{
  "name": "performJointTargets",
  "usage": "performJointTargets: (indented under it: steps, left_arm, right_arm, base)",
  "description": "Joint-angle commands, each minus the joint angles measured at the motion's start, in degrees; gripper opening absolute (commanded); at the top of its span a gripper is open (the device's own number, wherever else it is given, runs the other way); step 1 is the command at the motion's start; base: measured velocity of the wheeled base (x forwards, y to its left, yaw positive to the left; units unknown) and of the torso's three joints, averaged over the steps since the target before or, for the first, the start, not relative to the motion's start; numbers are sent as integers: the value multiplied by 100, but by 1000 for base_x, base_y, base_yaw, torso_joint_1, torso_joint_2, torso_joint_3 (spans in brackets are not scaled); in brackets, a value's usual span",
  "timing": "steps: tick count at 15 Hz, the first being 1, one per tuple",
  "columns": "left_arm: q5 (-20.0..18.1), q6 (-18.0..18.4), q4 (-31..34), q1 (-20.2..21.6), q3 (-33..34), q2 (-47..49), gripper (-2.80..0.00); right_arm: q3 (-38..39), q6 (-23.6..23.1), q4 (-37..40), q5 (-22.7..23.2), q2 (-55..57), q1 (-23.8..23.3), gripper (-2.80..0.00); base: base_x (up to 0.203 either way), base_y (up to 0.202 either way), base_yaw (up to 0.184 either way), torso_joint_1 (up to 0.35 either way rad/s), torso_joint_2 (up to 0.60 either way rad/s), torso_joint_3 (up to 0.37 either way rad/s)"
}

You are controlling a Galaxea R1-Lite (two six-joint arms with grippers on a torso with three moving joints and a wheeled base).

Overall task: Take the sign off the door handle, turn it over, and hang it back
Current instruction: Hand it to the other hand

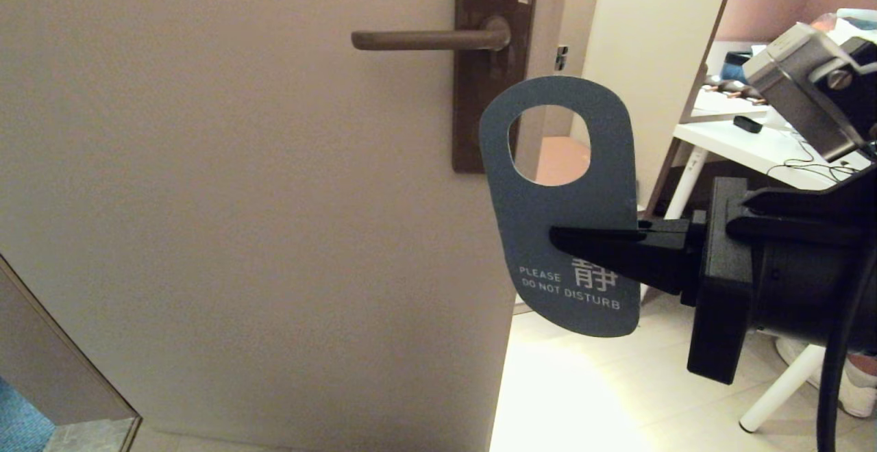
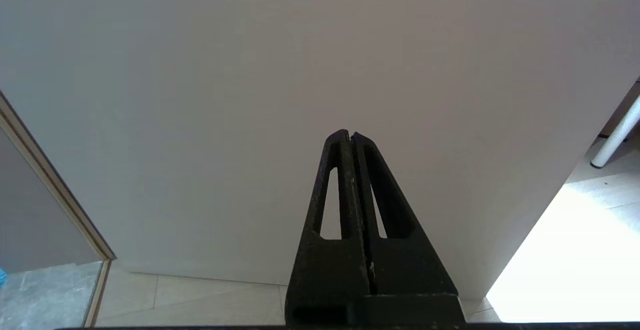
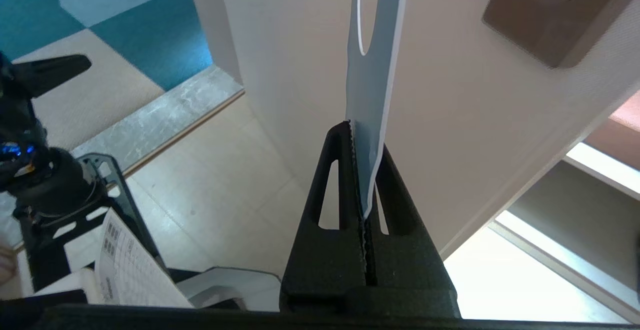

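Observation:
The sign [image 1: 548, 219] is off the door handle [image 1: 428, 40] and held in the air below and right of it, upright, tilted a little. Its slate-blue "PLEASE DO NOT DISTURB" side faces me. My right gripper [image 1: 558, 238] is shut on the sign's right edge, reaching in from the right. In the right wrist view the sign [image 3: 372, 85] stands edge-on between the shut right gripper [image 3: 364, 142]. The handle is a bare dark brown lever on a tall brown backplate [image 1: 479, 137]. My left gripper [image 2: 348, 136] is shut and empty, low in front of the door.
The beige door [image 1: 240, 198] fills the left and middle; its free edge is just right of the backplate. Beyond the opening are a pale tiled floor [image 1: 603, 383] and a white desk [image 1: 767, 147] with clutter. A door frame [image 1: 62, 342] stands at the lower left.

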Motion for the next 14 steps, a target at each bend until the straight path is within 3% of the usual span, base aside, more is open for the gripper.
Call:
performJointTargets:
  steps: [1,5,7,11,14]
  left_arm:
    - [-29,67,-13,0,0,7,-280]
    - [-141,404,-2,0,-43,7,-280]
    - [-314,404,26,0,-314,143,-280]
    - [-522,360,-19,-36,-1013,1068,-280]
    - [-543,275,-275,-486,-1594,2096,-280]
  right_arm:
    - [71,4,-5,35,81,-4,-280]
    - [102,13,-11,304,287,-180,-280]
    - [110,9,-11,454,331,-380,-280]
    - [118,4,-95,647,346,-558,-280]
    - [104,-3,-308,671,538,-558,-280]
  base:
    - [0,0,0,0,0,0]
    - [0,0,0,0,0,0]
    - [0,0,0,0,0,0]
    - [0,0,0,0,0,0]
    - [0,0,0,0,0,0]
